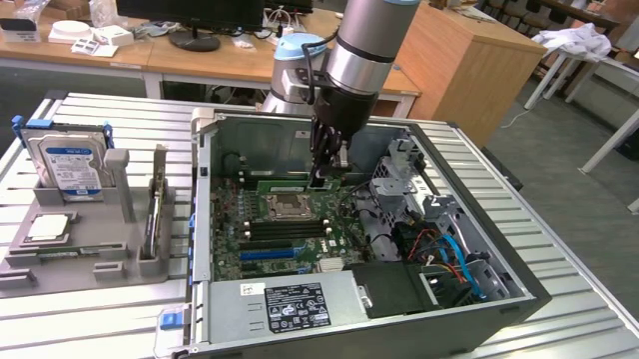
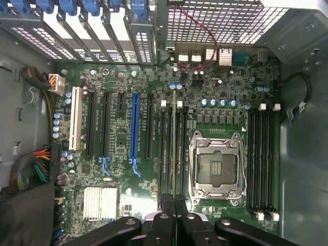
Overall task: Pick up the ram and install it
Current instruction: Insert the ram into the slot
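Half done, seemingly: clamps the gripper (image 2: 174, 204) on the ram (image 2: 174, 143), holds it edge-on among the memory slots (image 2: 164, 148) beside the CPU socket (image 2: 215, 166), not visibly seated.

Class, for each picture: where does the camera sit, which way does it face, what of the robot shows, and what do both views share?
Exterior view: off the arm, raised, looking down into the open computer case; the arm shows.
Wrist view: on the wrist, facing the motherboard squarely; the fingers show, shut on the ram.
Shared: the motherboard, its processor socket and the ram.
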Controlling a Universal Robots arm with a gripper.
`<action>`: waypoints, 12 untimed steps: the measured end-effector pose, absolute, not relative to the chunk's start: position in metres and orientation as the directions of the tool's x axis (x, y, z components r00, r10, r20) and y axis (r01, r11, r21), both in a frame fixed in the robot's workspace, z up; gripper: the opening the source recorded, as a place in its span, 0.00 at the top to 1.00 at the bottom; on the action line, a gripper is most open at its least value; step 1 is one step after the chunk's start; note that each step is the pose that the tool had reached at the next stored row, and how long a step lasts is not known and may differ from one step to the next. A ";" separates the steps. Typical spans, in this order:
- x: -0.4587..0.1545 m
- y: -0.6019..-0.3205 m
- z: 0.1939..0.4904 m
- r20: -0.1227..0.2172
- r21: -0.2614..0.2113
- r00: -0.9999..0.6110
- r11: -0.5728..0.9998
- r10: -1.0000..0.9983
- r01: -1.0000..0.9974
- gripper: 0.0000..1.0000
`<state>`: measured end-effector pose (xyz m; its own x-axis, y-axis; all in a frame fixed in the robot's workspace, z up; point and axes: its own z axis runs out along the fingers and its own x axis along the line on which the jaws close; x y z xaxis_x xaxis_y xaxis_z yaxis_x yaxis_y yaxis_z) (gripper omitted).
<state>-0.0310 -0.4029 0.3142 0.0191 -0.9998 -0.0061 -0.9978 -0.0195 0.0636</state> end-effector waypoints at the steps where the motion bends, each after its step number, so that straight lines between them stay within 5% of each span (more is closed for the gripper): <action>1: -0.031 -0.403 0.313 -0.006 0.064 0.019 -0.019 -1.000 -0.998 0.88; 12: -0.031 -0.403 0.300 -0.006 0.064 0.019 -0.019 -1.000 -0.998 0.88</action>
<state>-0.0310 -0.4029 0.2998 0.0191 -0.9998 -0.0061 -0.9978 -0.0195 0.0636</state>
